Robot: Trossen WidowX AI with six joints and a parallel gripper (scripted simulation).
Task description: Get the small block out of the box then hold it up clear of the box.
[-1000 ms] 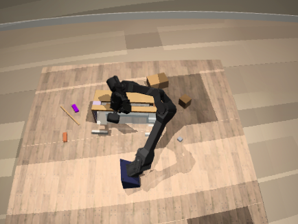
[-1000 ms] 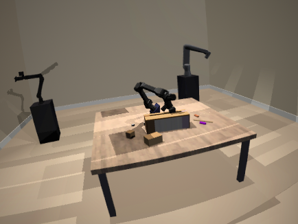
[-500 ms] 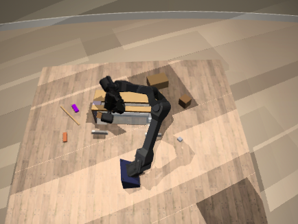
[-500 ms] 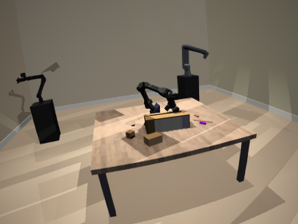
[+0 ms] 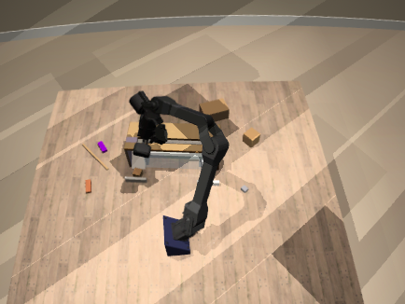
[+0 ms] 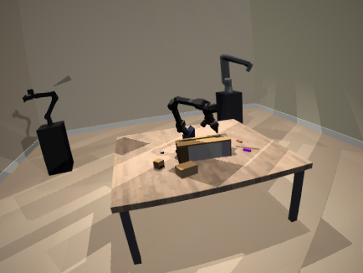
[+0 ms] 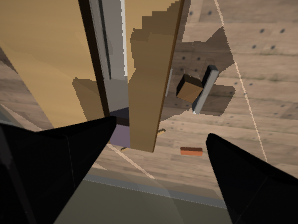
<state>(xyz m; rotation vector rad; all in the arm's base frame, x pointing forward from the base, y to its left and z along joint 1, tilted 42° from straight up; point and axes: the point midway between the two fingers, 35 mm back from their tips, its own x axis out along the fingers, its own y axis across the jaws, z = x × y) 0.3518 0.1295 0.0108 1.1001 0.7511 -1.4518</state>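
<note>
A small brown block (image 5: pixel 136 172) (image 7: pixel 189 91) is outside the box, just in front of its left end as the top view shows it, between the box and a grey bar (image 5: pixel 135 179) (image 7: pixel 206 90). It looks slightly tilted; whether it lies flat on the table cannot be told. The clear-fronted box (image 5: pixel 174 146) (image 6: pixel 209 151) (image 7: pixel 150 85) stands upright with wooden top strips. My gripper (image 5: pixel 144 140) (image 6: pixel 210 126) (image 7: pixel 160 129) is open and empty, above the left end of the box. In the wrist view the block is beyond the fingertips, not between them.
An orange block (image 5: pixel 88 186) (image 7: pixel 191 151), a thin stick (image 5: pixel 95 157) and a purple block (image 5: pixel 102 146) (image 6: pixel 247 149) lie left of the box. Two brown blocks (image 5: pixel 214 110) (image 5: pixel 251 137) stand behind and right. Small pale pieces (image 5: pixel 216 183) (image 5: pixel 244 188) lie front right.
</note>
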